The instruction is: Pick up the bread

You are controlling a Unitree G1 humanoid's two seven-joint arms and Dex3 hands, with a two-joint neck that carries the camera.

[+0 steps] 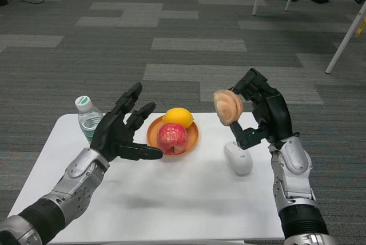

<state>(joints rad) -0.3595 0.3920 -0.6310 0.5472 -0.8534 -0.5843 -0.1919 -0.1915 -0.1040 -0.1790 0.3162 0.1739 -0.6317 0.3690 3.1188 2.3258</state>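
Note:
The bread (227, 106), a pale tan round bun, is lifted above the white table (171, 199), right of the plate. My right hand (262, 112) holds it from the right side, fingers over its top and thumb below. My left hand (123, 131) hovers over the table just left of the plate, fingers spread, holding nothing.
An orange plate (191, 139) at the table's middle holds a red apple (172, 137) and a yellow lemon (178, 117). A water bottle (88, 117) stands at the back left. A white computer mouse (238, 158) lies under my right hand. Stool and table legs stand far behind.

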